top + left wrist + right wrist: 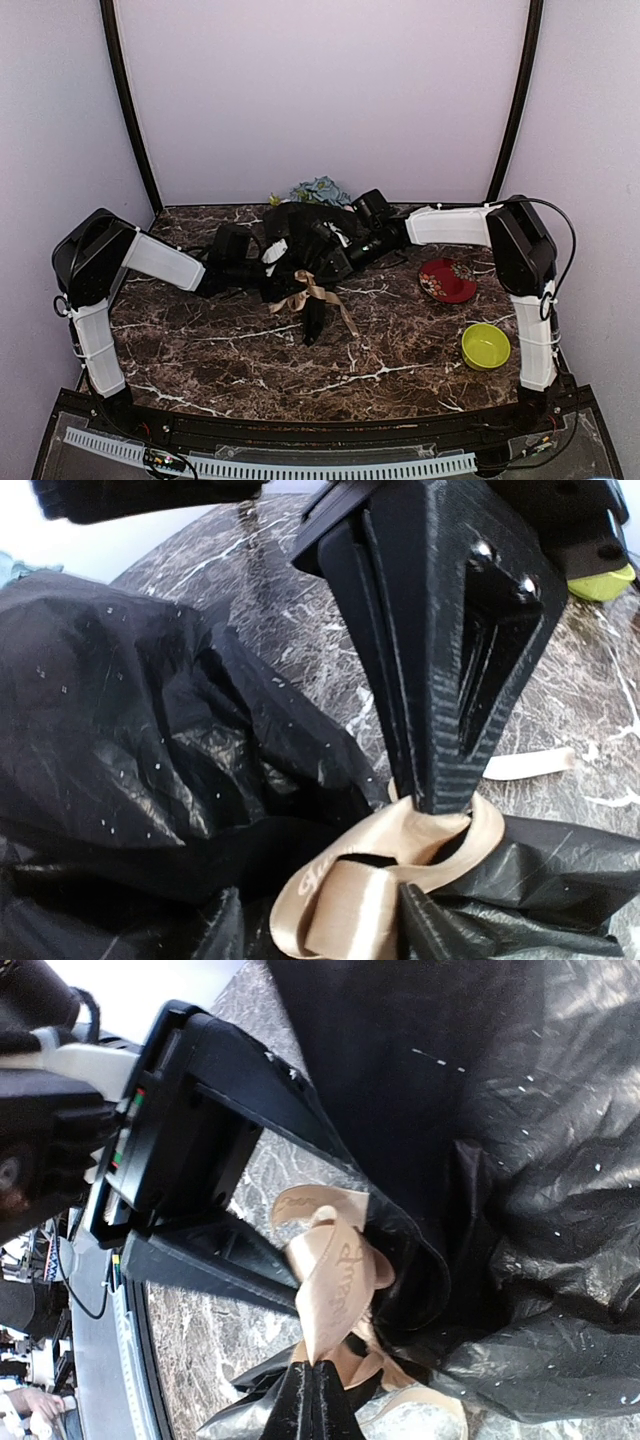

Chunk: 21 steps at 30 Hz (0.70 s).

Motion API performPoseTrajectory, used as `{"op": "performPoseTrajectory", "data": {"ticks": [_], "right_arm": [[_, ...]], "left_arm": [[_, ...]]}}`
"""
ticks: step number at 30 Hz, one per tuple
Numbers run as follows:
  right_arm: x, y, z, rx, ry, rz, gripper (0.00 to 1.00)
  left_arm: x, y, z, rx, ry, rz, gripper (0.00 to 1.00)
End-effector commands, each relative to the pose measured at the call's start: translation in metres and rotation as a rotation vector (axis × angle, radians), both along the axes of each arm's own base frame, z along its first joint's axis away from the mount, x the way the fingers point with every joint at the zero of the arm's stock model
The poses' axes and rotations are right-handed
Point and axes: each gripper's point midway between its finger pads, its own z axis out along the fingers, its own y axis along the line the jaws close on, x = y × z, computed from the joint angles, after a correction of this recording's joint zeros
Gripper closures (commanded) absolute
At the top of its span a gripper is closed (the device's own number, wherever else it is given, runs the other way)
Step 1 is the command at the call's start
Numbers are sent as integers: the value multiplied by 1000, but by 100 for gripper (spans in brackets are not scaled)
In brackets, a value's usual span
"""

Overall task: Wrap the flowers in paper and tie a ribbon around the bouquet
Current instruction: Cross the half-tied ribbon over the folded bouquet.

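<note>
The right gripper (312, 1405) was clenched on a loop of the ribbon (335, 1260). The left gripper (315, 1235) straddled the bow, jaws apart. The ribbon circled the paper (500, 1160) bundle lying mid-table (220, 350), with the flowers (320, 190) at its far end.

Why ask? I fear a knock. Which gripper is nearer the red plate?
Right. The right gripper pinches the ribbon, left of the red plate; the left gripper straddles that ribbon from the farther side.
</note>
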Motion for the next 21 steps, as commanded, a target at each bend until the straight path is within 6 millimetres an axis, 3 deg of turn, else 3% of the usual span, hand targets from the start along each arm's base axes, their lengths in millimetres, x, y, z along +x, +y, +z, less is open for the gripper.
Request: {"op": "performPoseTrajectory", "data": {"ticks": [1, 3, 6, 10, 17, 21], "right_arm": [[-4, 5, 36, 60, -64, 38, 100], [-5, 5, 37, 63, -66, 43, 100], [-6, 5, 40, 71, -69, 51, 100], [-9, 3, 38, 57, -71, 67, 100], [-21, -5, 31, 16, -51, 123, 99], [-8, -9, 44, 68, -53, 80, 82]], "left_arm": [[-2, -9, 11, -35, -5, -44, 60], [-3, -8, 10, -36, -1, -40, 71], [-4, -7, 7, -34, 5, -36, 78], [1, -4, 5, -21, -2, -5, 100], [4, -1, 4, -6, -23, 20, 100], [0, -3, 4, -10, -29, 12, 100]]}}
